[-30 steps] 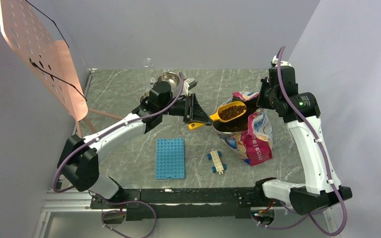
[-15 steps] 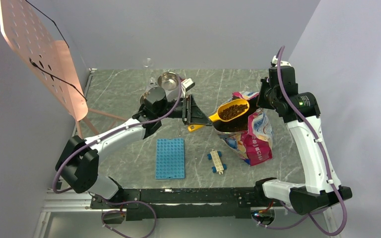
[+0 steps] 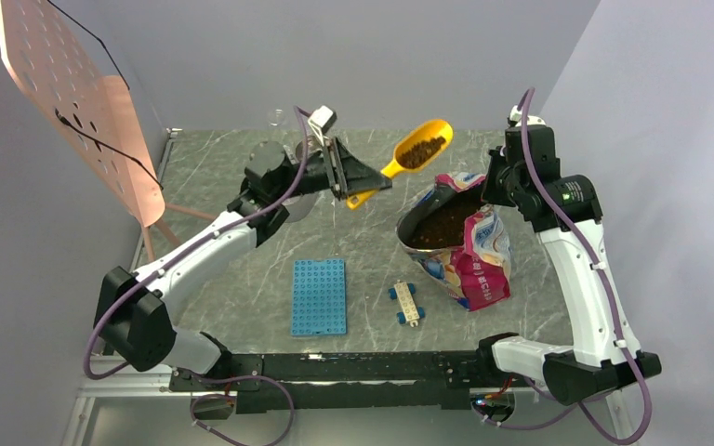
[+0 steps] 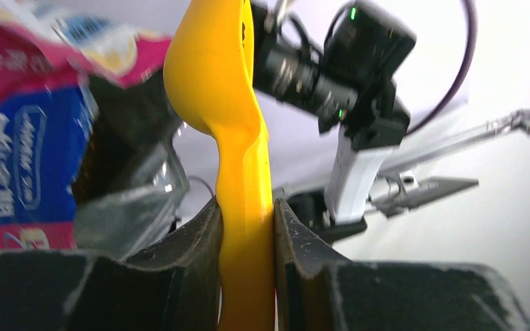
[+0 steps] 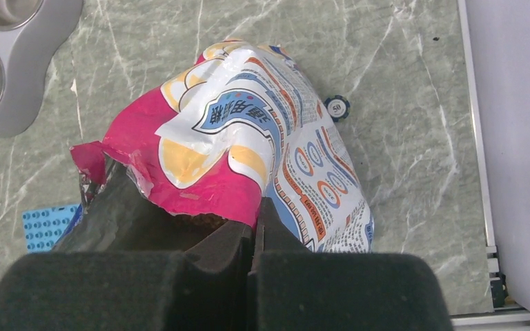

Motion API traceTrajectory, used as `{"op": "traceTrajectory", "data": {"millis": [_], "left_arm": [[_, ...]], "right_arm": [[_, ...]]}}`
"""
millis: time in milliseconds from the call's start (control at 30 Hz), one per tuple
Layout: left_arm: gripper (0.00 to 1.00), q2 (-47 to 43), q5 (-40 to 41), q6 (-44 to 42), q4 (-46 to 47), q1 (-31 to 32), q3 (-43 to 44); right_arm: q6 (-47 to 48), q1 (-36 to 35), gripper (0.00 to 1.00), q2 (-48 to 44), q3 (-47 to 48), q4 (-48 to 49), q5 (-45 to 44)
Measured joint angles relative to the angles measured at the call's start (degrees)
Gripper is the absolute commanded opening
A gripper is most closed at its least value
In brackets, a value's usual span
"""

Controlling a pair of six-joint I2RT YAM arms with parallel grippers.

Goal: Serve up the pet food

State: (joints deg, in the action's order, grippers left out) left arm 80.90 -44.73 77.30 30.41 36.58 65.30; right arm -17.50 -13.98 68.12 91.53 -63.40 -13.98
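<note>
Left gripper (image 4: 246, 227): the jaws are closed on the handle of the yellow scoop (image 3: 418, 149), which is seen pinched between both fingers in the wrist view.
Steel double bowl (image 5: 38, 76): it is seen at the far left of the right wrist view, and no kibble is seen in the parts of its wells that show. In the top view it is largely hidden under the left arm.
Change in the scoop: within the last second it has been lifted from just over the bag mouth and carried up toward the far side of the table. It is now held well clear of the bag, with its cup raised above its handle.
Pet food (image 3: 422, 149): one load of dark kibble is carried in the scoop, and the rest is seen lying inside the open bag (image 3: 472, 251).
Bag: it has been left where it was, with the mouth open toward the left.
Right gripper (image 5: 254, 231): the jaws are closed on the pink rim of the bag, by which the mouth is held open.
Meaning for the task: scooping is judged done and the carry begun. The load has yet to be brought leftward over the bowl and tipped out.
Risk: kibble could be spilled on the way if the wrist is rolled too early.
</note>
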Motion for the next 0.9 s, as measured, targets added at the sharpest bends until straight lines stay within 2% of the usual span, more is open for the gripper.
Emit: {"op": "traceTrajectory", "data": {"millis": [233,467,633,900], "left_arm": [[0.0,2.5,8.2,0.0,-4.6,-5.2,7.6],[0.0,14.4,13.0,-0.2,-4.7,-7.9,13.4],[0.0,20.0,15.6,1.0,-0.9,-9.6,10.0],[0.0,19.6,16.6,0.6,6.8,-14.8,0.0]], "right_arm": [[0.0,0.0,0.0,-1.0,-0.2,-1.0,2.4],[-0.2,-0.7,0.0,-1.5,-0.2,-1.8,3.8],[-0.2,-4.0,0.0,-1.6,-0.2,-2.3,2.5],[-0.2,-6.4,0.0,-1.6,0.0,-2.9,0.8]]}}
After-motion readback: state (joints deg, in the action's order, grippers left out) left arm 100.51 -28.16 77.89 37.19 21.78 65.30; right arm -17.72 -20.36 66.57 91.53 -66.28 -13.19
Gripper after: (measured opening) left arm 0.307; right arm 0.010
